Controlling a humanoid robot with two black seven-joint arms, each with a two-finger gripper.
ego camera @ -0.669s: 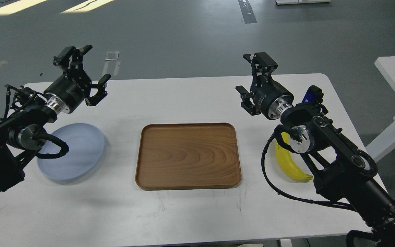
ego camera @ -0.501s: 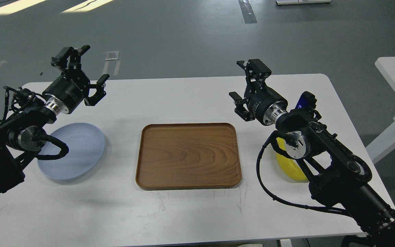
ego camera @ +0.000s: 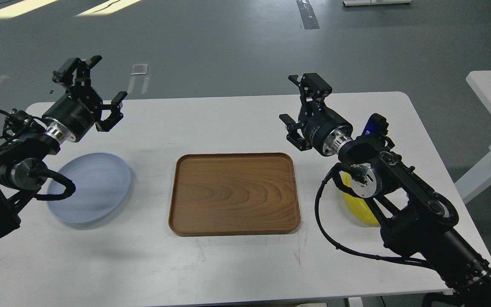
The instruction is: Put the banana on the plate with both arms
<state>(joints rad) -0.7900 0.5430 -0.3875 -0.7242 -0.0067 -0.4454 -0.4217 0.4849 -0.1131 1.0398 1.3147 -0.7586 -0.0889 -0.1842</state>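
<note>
Our plate [ego camera: 94, 187] and wooden tray [ego camera: 234, 194] both hold nothing — the banana [ego camera: 358, 207] lies on the table [ego camera: 228, 123] under our right arm [ego camera: 403, 200]. Left gripper [ego camera: 96, 91] and right gripper [ego camera: 298, 106] gape, gripping nothing.

No readable text, labels or numbers. Faint white lettering showed on left gripper [ego camera: 93, 91] body at 10 o'clock, too small to read. Tray [ego camera: 234, 192], plate [ego camera: 94, 187], table [ego camera: 237, 123] carried no markings.
</note>
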